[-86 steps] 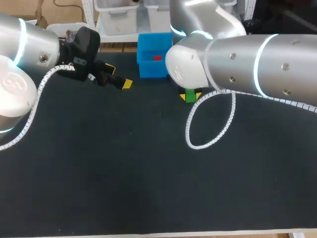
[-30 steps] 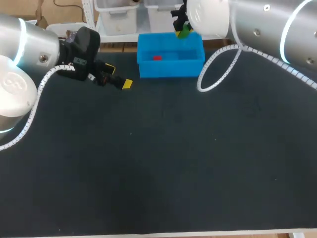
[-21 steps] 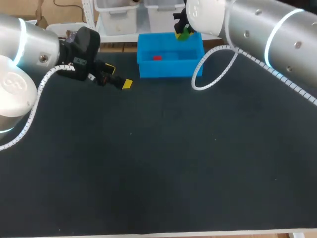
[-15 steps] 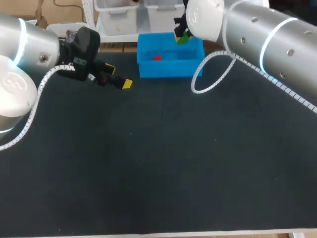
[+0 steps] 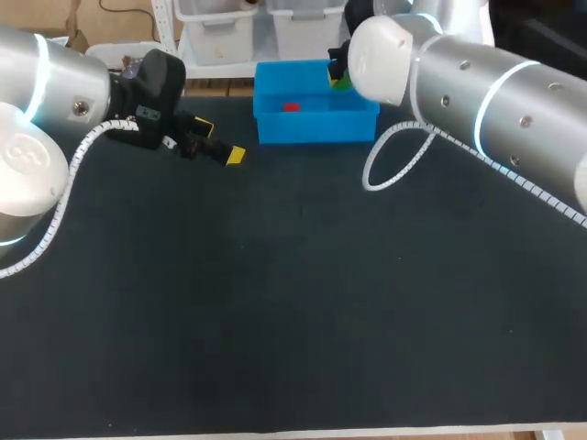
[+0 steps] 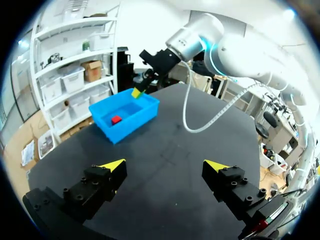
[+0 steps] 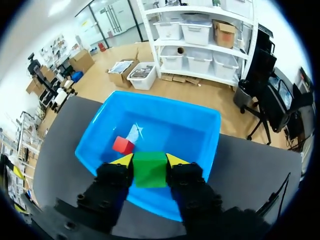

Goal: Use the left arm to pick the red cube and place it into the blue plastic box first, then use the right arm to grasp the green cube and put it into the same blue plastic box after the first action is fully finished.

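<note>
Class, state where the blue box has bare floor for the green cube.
Bare: the floor of the blue box, from the red cube across to the opposite wall. Taken: the red cube's end. The right end effector holds the green cube above the box.

Black, matte table top (image 5: 275,302), spreading wide beneath both arms. Bears a blue plastic box (image 5: 312,126) directly on its surface: open at the top, upright, straight-walled. Stands well ahead of the left gripper (image 6: 165,165) and off to one side of it, with a long stretch of bare dark surface between. Sits right under the right gripper (image 7: 150,161), near wall just below the fingertips, open hollow reaching ahead of them. Rests close to the table's far edge. Ends in a pale strip along the near edge, well behind both grippers.
</note>
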Motion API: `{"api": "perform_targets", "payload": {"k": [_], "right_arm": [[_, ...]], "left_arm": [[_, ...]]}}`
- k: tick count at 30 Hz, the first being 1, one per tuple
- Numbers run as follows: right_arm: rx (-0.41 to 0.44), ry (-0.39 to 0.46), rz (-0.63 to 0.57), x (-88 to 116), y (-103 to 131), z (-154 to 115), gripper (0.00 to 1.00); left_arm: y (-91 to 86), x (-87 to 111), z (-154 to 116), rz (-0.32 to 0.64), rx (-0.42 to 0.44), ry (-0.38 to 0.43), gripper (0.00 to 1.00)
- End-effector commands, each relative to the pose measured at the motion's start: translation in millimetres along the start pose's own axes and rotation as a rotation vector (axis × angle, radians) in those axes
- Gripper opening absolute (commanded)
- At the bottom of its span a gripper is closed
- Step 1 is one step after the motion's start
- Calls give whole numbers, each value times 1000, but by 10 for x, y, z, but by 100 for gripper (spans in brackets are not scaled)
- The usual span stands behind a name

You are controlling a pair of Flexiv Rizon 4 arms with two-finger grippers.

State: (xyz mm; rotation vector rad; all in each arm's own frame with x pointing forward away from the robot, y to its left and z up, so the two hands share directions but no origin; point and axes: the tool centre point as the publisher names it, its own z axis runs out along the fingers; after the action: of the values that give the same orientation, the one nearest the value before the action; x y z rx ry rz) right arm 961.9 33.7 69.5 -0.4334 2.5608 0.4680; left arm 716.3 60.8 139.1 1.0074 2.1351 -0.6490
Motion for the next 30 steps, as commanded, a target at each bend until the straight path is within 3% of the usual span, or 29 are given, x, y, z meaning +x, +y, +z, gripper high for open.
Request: {"api": "perform_targets", "payload": {"k": [1,13,24,30], "right_arm": [[2,232,6,-337,-29,140,100],[29,211,17,-334,-17,-19,100],[40,129,66,-252,-10,-579,100],[40,129,66,-252,-10,-579,100]], "left_arm": [[11,24,1,3,5,-11,100],[11,24,1,3,5,-11,100],[11,24,1,3,5,-11,100],[11,24,1,3,5,-11,100]]}}
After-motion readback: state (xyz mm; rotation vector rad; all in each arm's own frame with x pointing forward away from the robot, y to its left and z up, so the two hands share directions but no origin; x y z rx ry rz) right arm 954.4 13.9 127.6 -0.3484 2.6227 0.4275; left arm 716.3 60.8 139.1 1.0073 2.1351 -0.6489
